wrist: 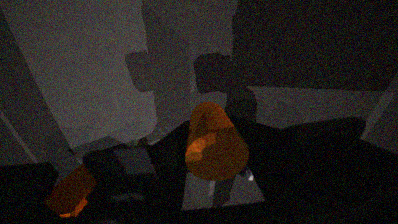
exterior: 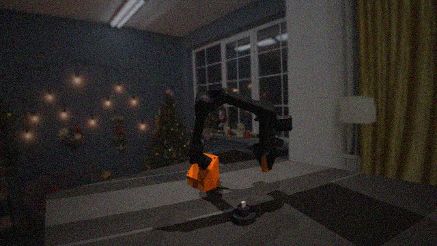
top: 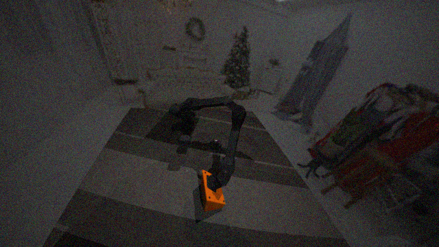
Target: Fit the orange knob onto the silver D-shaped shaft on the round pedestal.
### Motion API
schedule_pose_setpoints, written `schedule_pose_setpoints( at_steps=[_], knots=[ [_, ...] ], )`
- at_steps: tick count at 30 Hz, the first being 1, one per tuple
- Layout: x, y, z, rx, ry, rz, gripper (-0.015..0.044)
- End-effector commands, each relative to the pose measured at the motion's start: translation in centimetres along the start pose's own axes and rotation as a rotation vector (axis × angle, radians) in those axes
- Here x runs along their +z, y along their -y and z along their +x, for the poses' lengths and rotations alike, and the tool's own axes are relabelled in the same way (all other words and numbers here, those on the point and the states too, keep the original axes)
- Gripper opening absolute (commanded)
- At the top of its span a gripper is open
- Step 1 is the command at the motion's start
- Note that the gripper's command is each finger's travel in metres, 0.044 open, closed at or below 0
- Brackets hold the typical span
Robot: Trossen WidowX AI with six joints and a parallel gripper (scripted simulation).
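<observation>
Orange knob (exterior: 263, 163) (wrist: 217, 142) gripped in our tool (exterior: 267, 165) (wrist: 208, 121), we see it held above the table (exterior: 136, 201) (top: 154, 171), apart from the pedestal (exterior: 243, 216) with its silver shaft (exterior: 243, 204). The dim view probably hides some tilt; we cannot make out its hole.

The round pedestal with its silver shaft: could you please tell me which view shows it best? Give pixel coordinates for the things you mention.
The exterior view: the round pedestal (exterior: 243, 219) and pale silver shaft (exterior: 243, 204) stand unobstructed. The top view shows only a bright speck amid dark shapes; in the wrist view I cannot make the pedestal out with certainty.
</observation>
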State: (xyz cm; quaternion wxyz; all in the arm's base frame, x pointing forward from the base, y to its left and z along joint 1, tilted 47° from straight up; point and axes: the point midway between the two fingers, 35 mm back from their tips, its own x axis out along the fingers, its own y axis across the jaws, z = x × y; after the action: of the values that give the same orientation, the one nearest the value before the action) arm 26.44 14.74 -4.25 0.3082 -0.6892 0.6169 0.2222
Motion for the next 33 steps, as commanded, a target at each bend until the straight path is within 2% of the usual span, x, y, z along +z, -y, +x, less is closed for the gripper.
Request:
schedule_pose_setpoints(
  at_steps=[1,9,33],
  knots=[
    [-0.3,-0.3,-3.1,-0.007,0.007,0.008,0.0],
    [-0.2,-0.4,-3.2,-0.038,0.006,0.005,0.0],
    [-0.4,-2.4,-8.0,-0.553,0.008,-0.001,0.0]
  ],
)
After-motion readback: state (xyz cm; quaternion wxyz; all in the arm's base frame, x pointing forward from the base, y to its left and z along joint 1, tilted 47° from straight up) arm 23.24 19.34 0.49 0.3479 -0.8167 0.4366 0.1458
